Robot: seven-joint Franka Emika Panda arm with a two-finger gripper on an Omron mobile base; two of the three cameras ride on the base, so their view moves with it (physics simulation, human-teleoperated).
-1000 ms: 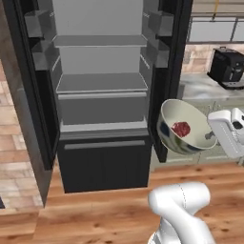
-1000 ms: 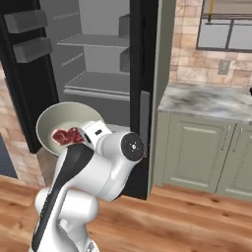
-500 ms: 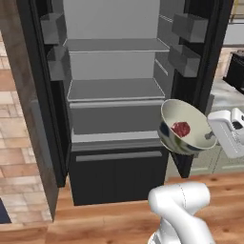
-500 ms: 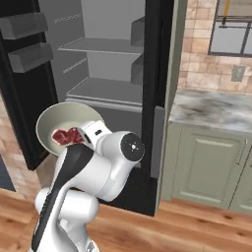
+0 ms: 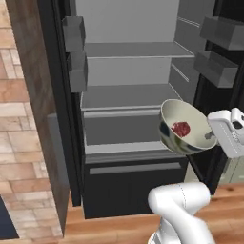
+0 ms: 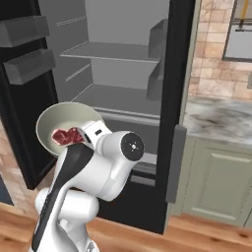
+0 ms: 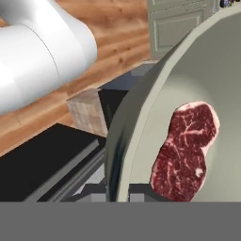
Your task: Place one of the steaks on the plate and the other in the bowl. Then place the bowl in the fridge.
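Beige-grey, the bowl (image 5: pixel 183 127) hangs tilted in front of the open fridge (image 5: pixel 128 95), the gripper (image 5: pixel 215 135) clamped narrow on its rim, a red steak (image 5: pixel 181 128) lying inside. To do this well, level the bowl before reaching in, clear the door bins, and set it flat on a grey shelf (image 5: pixel 126 97). Compared with a second ago, the base has driven closer: the fridge looms larger and more centred.

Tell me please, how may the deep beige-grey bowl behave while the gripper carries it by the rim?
The deep beige-grey bowl looks stiff. It is held tilted at one rim point, so it may swing or slip. The dark red steak lies loose inside and may slide toward the lower side.
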